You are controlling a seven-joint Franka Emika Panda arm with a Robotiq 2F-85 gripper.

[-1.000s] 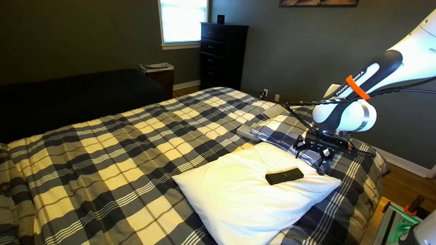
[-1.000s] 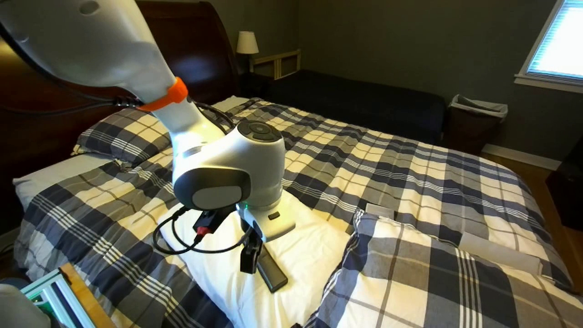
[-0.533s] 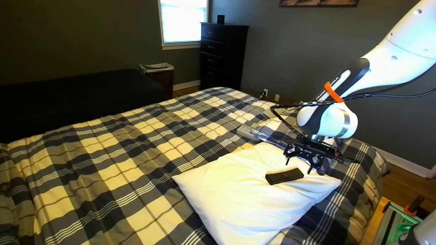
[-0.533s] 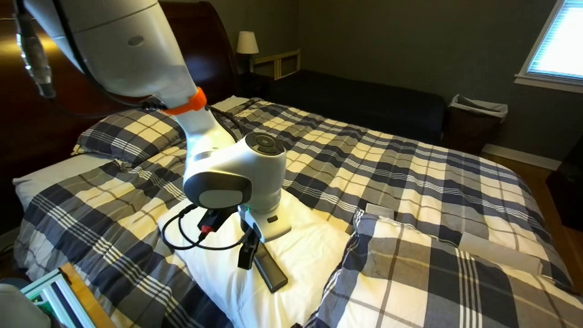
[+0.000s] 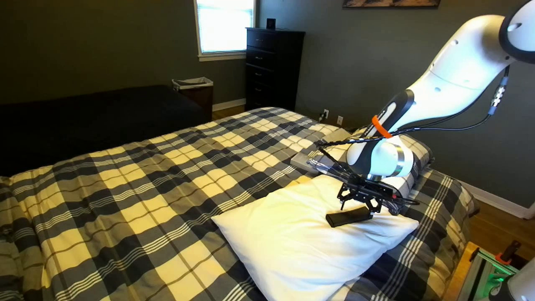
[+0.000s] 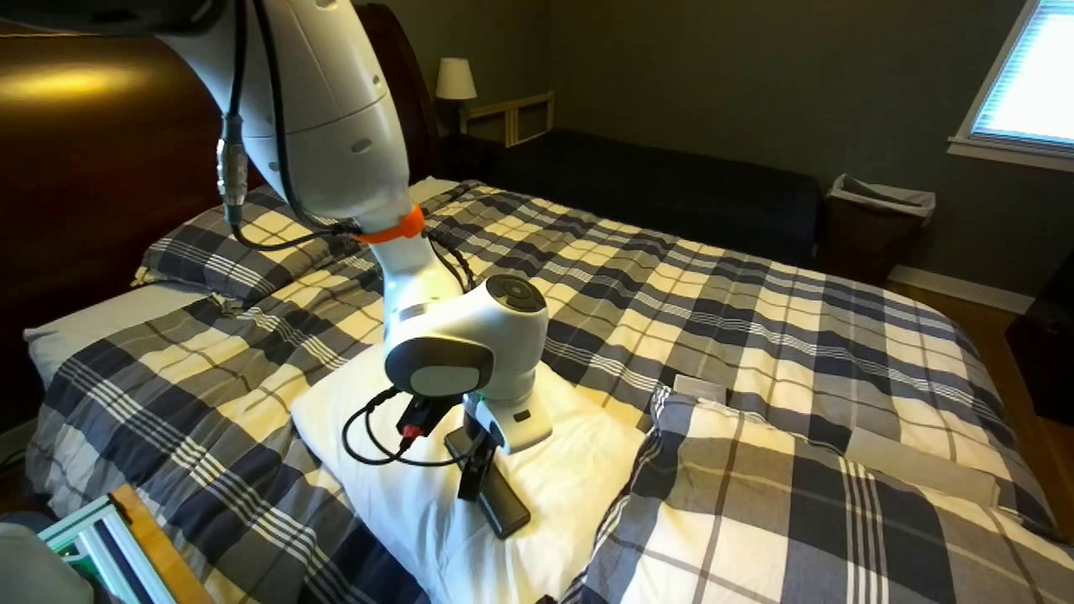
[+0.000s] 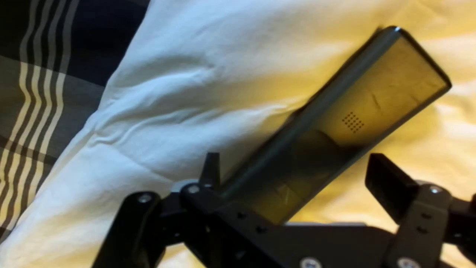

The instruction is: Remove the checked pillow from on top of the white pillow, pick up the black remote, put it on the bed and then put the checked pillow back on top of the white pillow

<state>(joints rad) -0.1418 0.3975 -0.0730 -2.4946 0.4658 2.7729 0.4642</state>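
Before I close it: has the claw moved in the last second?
Yes. Against the unmoved remote in an exterior view, the claw has shifted left and down in the picture; it now hangs over the remote, open.

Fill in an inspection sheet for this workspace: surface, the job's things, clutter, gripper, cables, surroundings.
Surface: bed with a slightly rumpled plaid cover.
Job's things: white pillow on the bed; black remote on the white pillow; checked pillow beside the white pillow rather than on top, edge contact unclear.
Clutter: two pale blocky objects by the checked pillow, purpose unclear; another plaid pillow near the headboard.
Grippers: one gripper, open, fingers either side of the black remote in the wrist view, not holding it.
Cables: black cables along the arm, one looping near the gripper.
Surroundings: dark dresser, window, lined hamper, lamp.
Spills: nothing seen.
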